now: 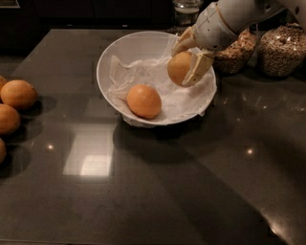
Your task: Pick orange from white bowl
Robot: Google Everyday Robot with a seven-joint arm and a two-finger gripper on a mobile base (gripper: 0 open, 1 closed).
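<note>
The white bowl (125,50), lined with crumpled white paper, stands at the back middle of the dark table. My gripper (187,61) reaches in from the upper right and is shut on the orange (179,68), the paler yellowish fruit. It holds the orange above the paper near the bowl's right side. One finger (200,67) shows on the orange's right, the other on its upper left. A deeper, brighter orange fruit (144,101) lies in the bowl's front.
Several darker oranges (18,94) sit at the table's left edge. Glass jars of grains (281,50) stand at the back right behind the bowl, and another jar (187,10) stands at the back.
</note>
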